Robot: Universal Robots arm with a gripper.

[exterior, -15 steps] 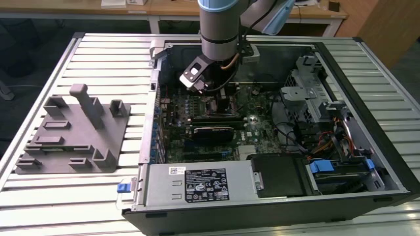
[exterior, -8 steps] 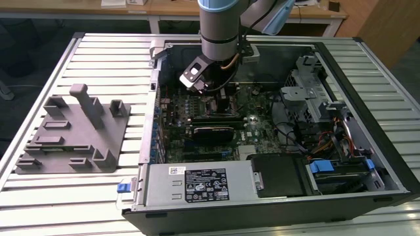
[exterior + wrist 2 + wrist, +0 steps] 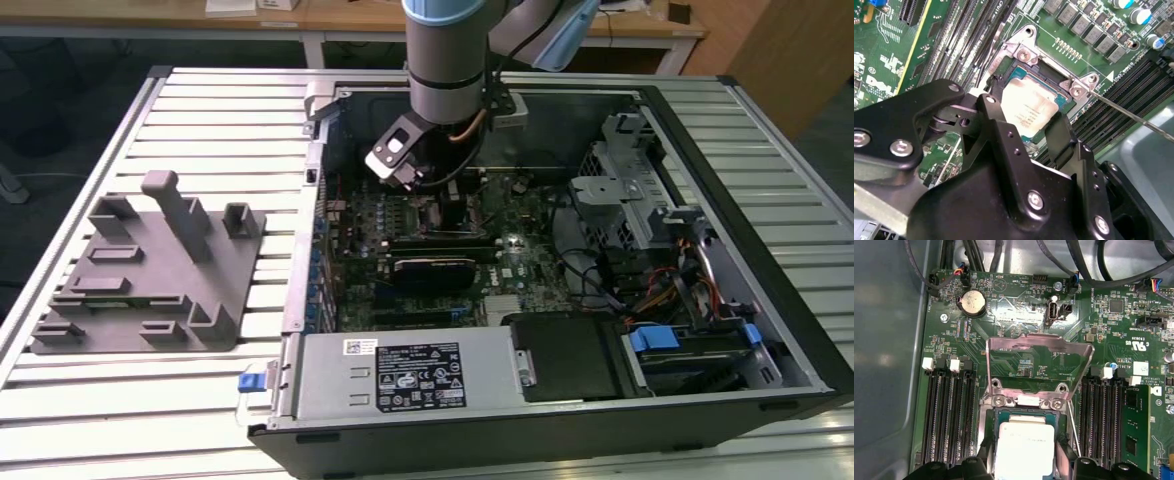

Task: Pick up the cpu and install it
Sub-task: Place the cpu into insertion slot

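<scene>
On the exterior view's left, the grey tray (image 3: 147, 290) sits on the slatted desk (image 3: 80, 420). To its right lies the open computer case (image 3: 534, 440), with a white printed label (image 3: 416, 372) on its power supply and my arm (image 3: 447, 60) reaching down to the motherboard (image 3: 354, 225). Both wrist views add what that hides. The cpu (image 3: 1031, 107) (image 3: 1024, 445) lies over its socket beneath the raised retention frame (image 3: 1039, 342), flanked by the claw (image 3: 1029, 115). Clamped or released, I cannot tell.
</scene>
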